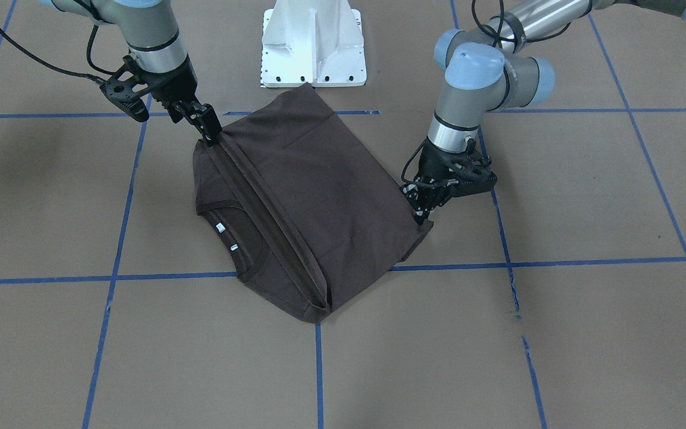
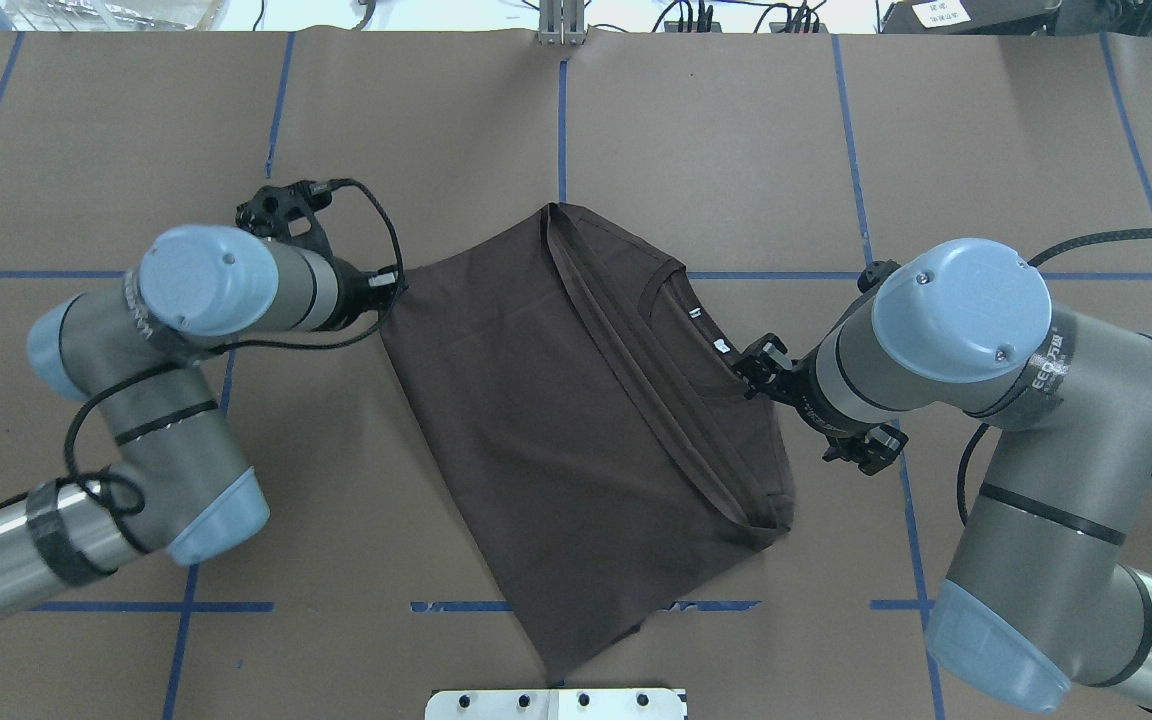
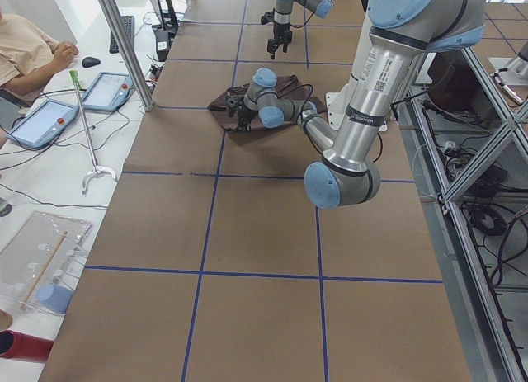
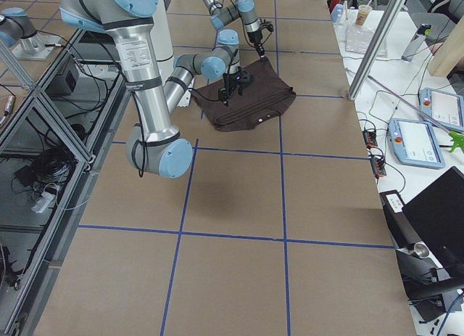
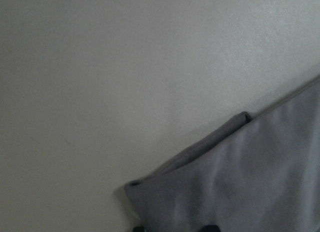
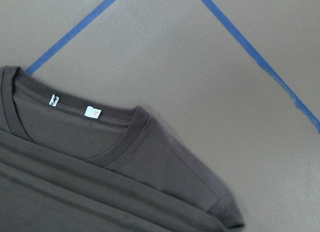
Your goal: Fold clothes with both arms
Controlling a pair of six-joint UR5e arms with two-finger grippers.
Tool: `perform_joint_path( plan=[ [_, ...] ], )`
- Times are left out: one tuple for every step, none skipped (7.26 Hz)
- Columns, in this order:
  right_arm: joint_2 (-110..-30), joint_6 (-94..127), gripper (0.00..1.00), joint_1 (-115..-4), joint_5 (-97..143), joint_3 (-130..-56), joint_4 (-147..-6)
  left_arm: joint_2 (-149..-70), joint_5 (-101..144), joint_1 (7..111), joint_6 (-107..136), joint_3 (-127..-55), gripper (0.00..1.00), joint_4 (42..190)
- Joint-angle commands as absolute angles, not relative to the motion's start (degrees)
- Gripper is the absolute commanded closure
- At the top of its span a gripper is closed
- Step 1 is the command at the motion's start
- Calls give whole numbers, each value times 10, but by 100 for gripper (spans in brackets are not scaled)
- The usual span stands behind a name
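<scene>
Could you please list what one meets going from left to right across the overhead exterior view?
left arm → left gripper → T-shirt → right gripper → right arm

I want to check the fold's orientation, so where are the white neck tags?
Overhead view: the neck tags sit inside the collar on the right side of the T-shirt, just left of the right gripper.

Looks down on a dark brown T-shirt (image 6: 155,174) lying flat on the brown bench (image 6: 200,76), filling the lower left. Catches its ribbed round collar (image 6: 126,137), two small white tags (image 6: 92,112) just inside. Takes in folded bands (image 6: 75,178) below, a sleeve cuff (image 6: 226,210) lower right, two blue tape lines (image 6: 75,33) above.
</scene>
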State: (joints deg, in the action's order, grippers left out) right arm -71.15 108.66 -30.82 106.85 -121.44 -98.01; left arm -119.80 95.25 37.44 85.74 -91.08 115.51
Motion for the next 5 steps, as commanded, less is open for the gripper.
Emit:
perform_joint_path(
  plan=[
    [-692, 1085, 0, -305, 1063, -1195, -976, -1323, 953, 446, 841, -710, 100, 1243],
    [-665, 1086, 0, -303, 1062, -1165, -948, -1367, 953, 460, 835, -616, 100, 1303],
    [-665, 1085, 0, -295, 1059, -1146, -904, -1375, 954, 459, 834, -602, 22, 1317],
    [-649, 1085, 0, -269, 1028, -1124, -887, -1366, 956, 458, 838, -643, 1, 1317],
    [-616, 1063, 0, -238, 994, -1093, -889, -1299, 987, 453, 838, -751, 0, 1317]
  ],
)
